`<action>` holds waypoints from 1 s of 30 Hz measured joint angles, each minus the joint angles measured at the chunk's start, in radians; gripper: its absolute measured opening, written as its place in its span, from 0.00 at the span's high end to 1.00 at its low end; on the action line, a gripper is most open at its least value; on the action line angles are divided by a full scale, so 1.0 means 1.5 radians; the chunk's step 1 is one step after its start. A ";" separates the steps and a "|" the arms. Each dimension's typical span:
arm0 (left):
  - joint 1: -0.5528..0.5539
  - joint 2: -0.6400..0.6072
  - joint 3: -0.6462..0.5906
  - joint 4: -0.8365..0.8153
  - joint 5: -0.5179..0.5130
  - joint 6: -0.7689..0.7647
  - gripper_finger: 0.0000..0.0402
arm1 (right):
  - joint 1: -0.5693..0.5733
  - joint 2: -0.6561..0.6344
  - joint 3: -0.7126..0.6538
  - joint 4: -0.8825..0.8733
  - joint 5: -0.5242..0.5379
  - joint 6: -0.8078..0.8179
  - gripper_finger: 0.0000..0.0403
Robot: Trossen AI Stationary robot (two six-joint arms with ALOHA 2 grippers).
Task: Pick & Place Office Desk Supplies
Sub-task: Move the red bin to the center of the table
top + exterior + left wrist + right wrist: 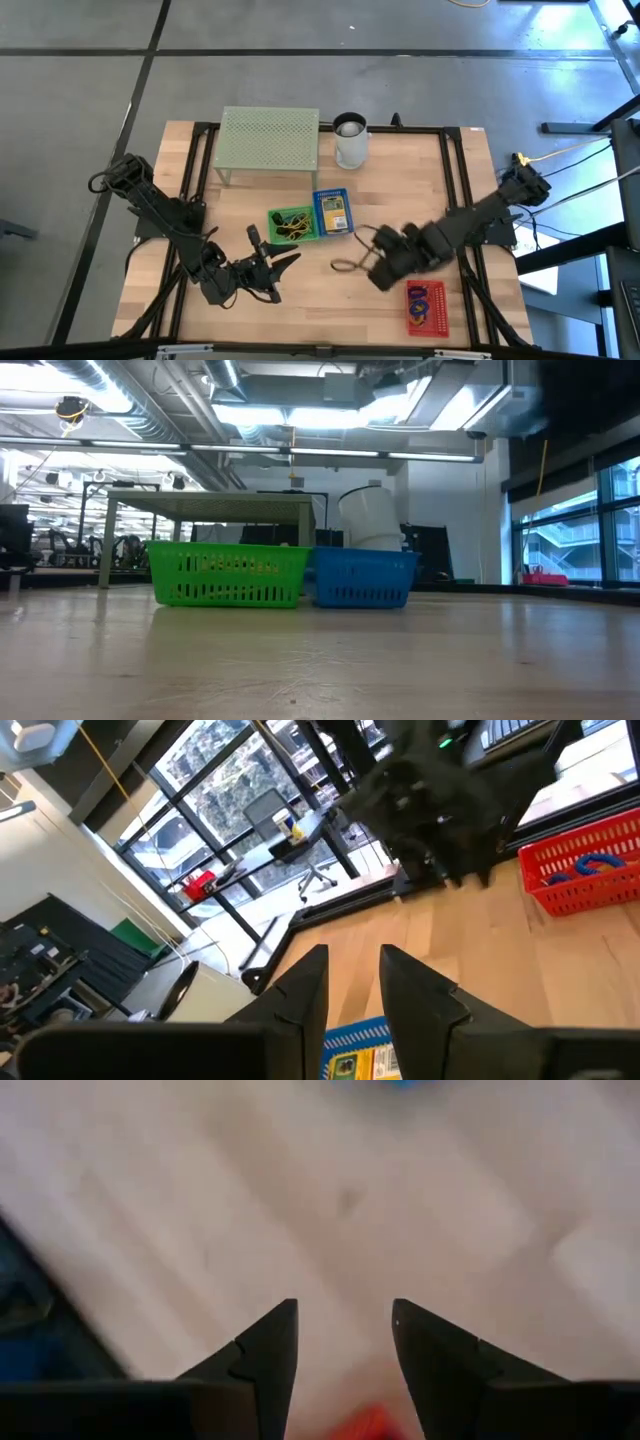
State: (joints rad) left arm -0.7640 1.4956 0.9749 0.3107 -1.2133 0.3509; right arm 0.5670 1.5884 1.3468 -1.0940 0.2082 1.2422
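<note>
- Right gripper (385,256) moves fast, well above the wooden table (300,320), between the blue basket (333,211) and the red basket (426,306); in the right wrist view its two dark fingers (262,1355) stand apart with bare wood between them and nothing held.
- Just beside its tip, a thin loop of its own cable hangs in the high view.
- Left gripper (283,262) hovers over the middle of the table, just in front of the green basket (292,224), its fingers (305,990) a narrow gap apart and holding nothing.
- Three baskets count: green, blue, red, each with small supplies inside.
- One white cup (350,140) and one pale green mesh stand (269,140) stand at the back.
- Only the low view shows the green and blue baskets touching side on, and it shows part of the right arm.
</note>
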 joint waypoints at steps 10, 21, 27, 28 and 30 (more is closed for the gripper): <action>0.000 0.000 0.000 -0.001 0.000 0.001 0.78 | 0.147 0.018 -0.001 -0.072 -0.114 -0.074 0.59; 0.000 0.000 0.000 -0.001 0.001 0.000 0.79 | 0.168 0.017 -0.110 -0.082 -0.131 -0.175 0.59; 0.000 0.000 0.000 -0.001 0.001 0.001 0.79 | 0.168 0.017 -0.185 -0.030 -0.167 -0.181 0.59; 0.000 0.000 0.000 -0.001 0.001 0.001 0.79 | 0.168 0.017 -0.189 -0.021 -0.167 -0.190 0.60; 0.000 0.000 0.000 -0.001 0.001 0.001 0.79 | 0.168 0.017 -0.195 -0.001 -0.162 -0.207 0.60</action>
State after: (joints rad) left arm -0.7639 1.4956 0.9749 0.3096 -1.2125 0.3531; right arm 0.8192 1.6134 1.0537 -1.0958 -0.0348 0.9322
